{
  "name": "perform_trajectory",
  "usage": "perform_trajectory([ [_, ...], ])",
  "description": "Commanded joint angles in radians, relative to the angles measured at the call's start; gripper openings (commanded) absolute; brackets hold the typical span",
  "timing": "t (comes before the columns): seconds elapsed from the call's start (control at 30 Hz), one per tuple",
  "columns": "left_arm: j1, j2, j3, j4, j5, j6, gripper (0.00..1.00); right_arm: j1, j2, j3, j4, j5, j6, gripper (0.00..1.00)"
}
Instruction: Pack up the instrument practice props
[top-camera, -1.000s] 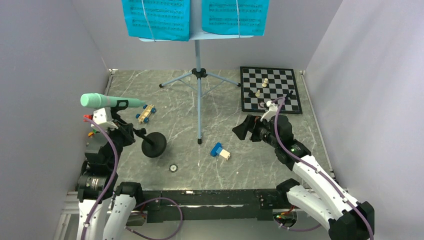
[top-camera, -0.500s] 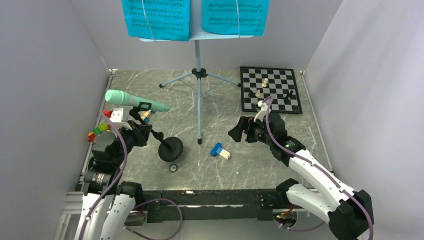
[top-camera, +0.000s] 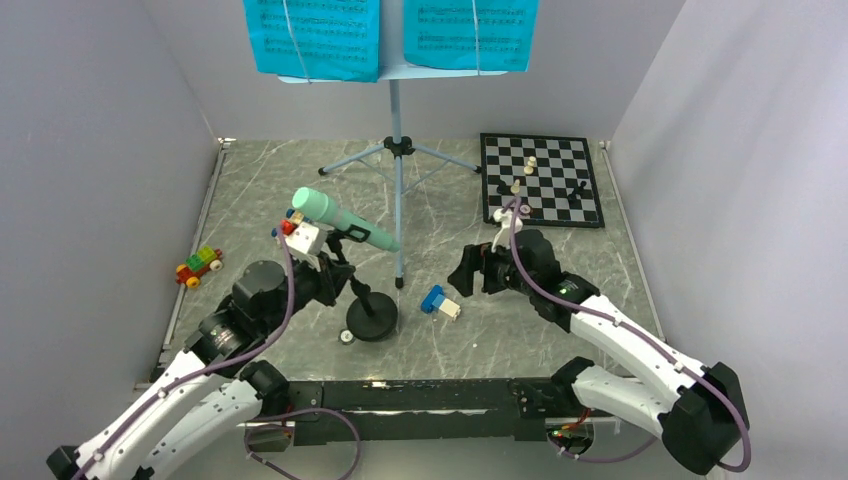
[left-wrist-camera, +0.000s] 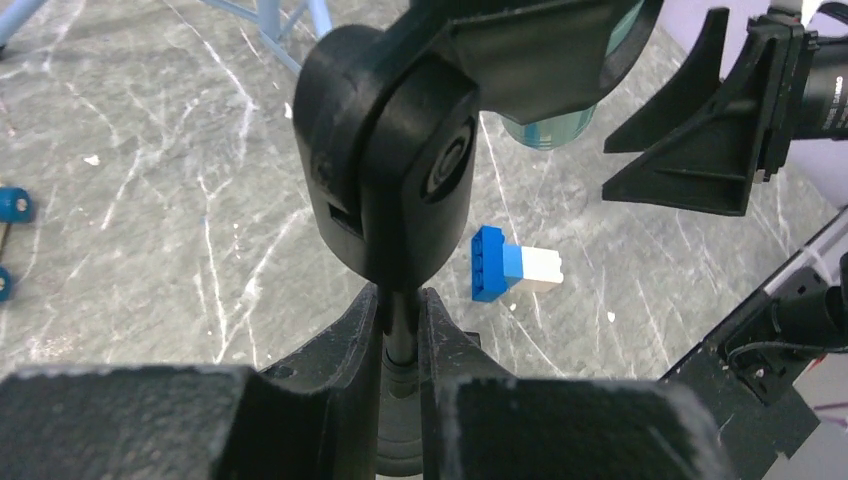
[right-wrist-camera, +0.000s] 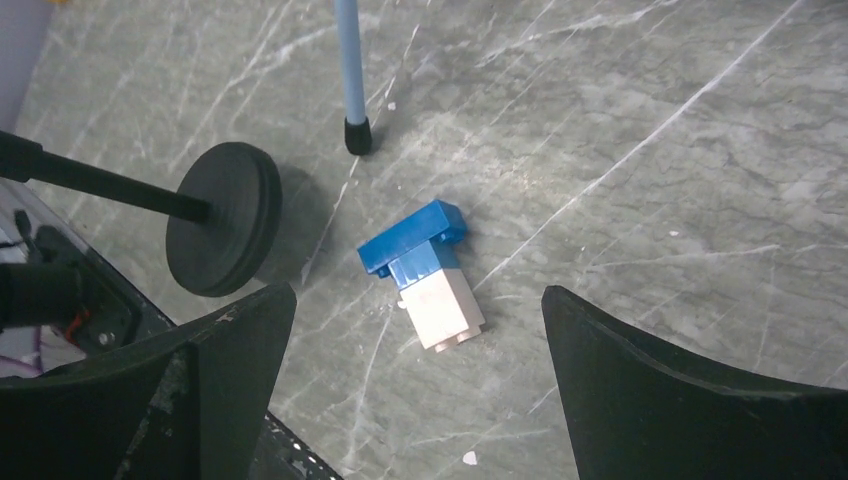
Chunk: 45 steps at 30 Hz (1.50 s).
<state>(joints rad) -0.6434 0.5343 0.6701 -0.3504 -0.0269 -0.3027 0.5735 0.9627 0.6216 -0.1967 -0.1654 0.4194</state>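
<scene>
Mint-green toy microphone (top-camera: 345, 222) sits clipped in the small black mic stand (top-camera: 370, 315), off the desk (top-camera: 262, 185). The stand leans steeply, with its round base low near the desk's front edge, just left of the blue-white block (top-camera: 440, 302). The left hand (left-wrist-camera: 400, 325) is clenched on the stand's thin rod, just under the clip joint. The right hand (top-camera: 468, 272) hangs released, fingers wide, over the block. Behind them, the pale-blue music stand (top-camera: 397, 180) stands upright carrying two cyan pages (top-camera: 313, 35).
</scene>
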Motion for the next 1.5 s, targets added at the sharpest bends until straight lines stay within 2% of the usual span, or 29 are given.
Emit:
perform_trajectory([
  [0.0,-0.119,0.014,-0.009,0.209,-0.163,0.016,0.0,0.078,0.021,0.015,-0.024,0.076,-0.063,0.99],
  [0.13,-0.213,0.034,-0.065,0.27,-0.224,0.02,0.0,0.163,0.066,0.013,-0.037,0.161,-0.06,0.99],
  [0.5,-0.337,0.071,-0.17,0.477,-0.254,0.031,0.0,0.187,0.043,-0.024,-0.003,0.203,0.008,0.99],
  [0.73,-0.372,0.092,-0.141,0.468,-0.27,0.039,0.0,0.187,-0.051,-0.025,-0.04,0.216,0.035,1.0],
  [1.1,-0.44,0.169,-0.188,0.471,-0.322,0.005,0.0,0.187,-0.113,-0.024,-0.102,0.237,0.041,1.0],
  [1.47,-0.444,0.12,-0.193,0.466,-0.328,0.007,0.0,0.187,-0.15,0.01,-0.13,0.252,0.036,1.0],
])
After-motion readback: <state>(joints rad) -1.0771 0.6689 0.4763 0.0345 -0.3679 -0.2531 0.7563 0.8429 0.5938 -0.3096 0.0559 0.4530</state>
